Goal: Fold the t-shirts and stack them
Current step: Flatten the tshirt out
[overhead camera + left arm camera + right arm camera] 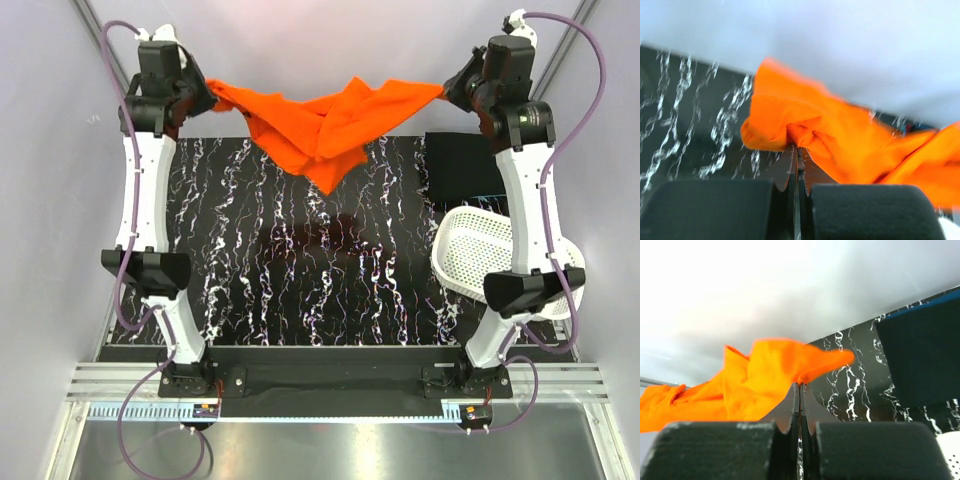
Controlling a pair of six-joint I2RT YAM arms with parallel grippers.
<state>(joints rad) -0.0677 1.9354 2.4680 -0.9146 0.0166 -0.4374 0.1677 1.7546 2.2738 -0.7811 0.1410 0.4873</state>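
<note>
T-shirt [325,125] between left hand [209,95], right hand [447,92]

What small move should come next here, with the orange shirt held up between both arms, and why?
Probably lower both together toward the marbled table to lay it flat: the left end effector and right end effector each pinch one end of the orange t-shirt, which sags bunched in the air above the far edge.

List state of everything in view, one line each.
orange t-shirt: hanging above table, bunched, strung between both grippers
black t-shirt: flat on table, far right, looks folded
white basket: at table's right edge, partly behind right arm
left gripper: shut on orange t-shirt
right gripper: shut on orange t-shirt
</note>
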